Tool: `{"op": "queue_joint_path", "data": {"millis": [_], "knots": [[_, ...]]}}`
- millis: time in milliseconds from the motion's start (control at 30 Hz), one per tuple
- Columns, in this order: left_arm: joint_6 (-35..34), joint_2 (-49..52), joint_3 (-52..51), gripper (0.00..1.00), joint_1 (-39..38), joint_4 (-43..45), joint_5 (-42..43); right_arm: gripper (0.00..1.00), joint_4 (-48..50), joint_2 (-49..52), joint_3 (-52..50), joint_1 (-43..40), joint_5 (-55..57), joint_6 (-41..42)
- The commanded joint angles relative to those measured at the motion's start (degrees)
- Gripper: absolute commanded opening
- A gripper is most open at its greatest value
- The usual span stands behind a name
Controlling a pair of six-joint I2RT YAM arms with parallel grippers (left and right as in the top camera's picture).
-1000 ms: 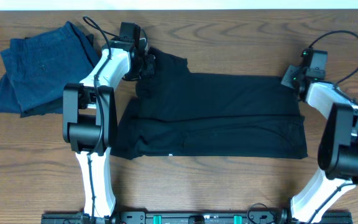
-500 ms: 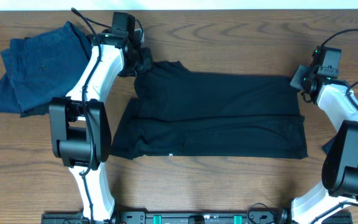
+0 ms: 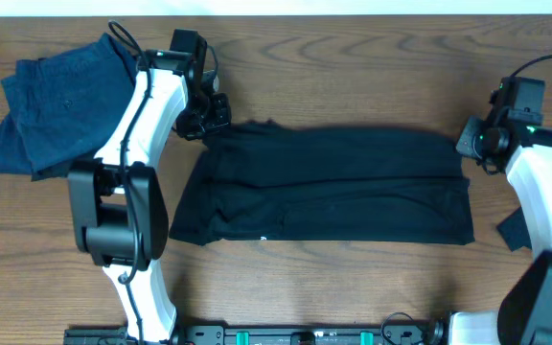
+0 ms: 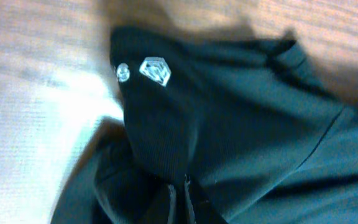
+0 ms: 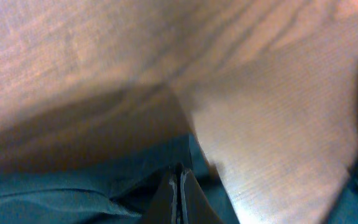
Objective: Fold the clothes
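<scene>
- The black garment [image 3: 333, 187] lies across mid-table. Its far edge sits closer to the near edge than a second ago.
- The left gripper [image 3: 209, 117] and right gripper [image 3: 474, 144] each pinch a far corner, fingers pressed together.
- The lengthwise fold looks underway.

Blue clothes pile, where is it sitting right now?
Overhead view: the blue clothes pile lies at the far-left corner of the table, beside the left arm, apart from the black garment spread across the middle.
</scene>
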Motion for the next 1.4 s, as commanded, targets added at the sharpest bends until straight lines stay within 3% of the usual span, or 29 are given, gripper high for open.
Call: {"op": "queue_joint_path", "data": {"millis": [0, 400, 1033, 1233, 1367], "knots": [[0.1, -2.5, -0.1, 0.06, 0.5, -3.1, -0.6, 0.01, -3.3, -1.9, 0.1, -0.4, 0.5, -1.5], [1.7, -3.9, -0.1, 0.06, 0.8, -13.1, -2.6, 0.01, -14.6, -1.8, 0.1, -2.7, 4.0, 0.3], [2.1, -3.9, -2.7, 0.06, 0.8, -22.3, -2.5, 0.01, -14.6, -1.8, 0.1, -6.6, 4.2, 1.4], [2.1, -3.9, -5.4, 0.06, 0.8, -23.6, -2.5, 0.01, -17.8, -1.8, 0.0, -6.6, -6.6, -2.8], [2.1, -3.9, -7.4, 0.06, 0.8, -23.6, -2.5, 0.01, -20.9, -1.8, 0.0, -6.5, -6.7, -2.8]]}}
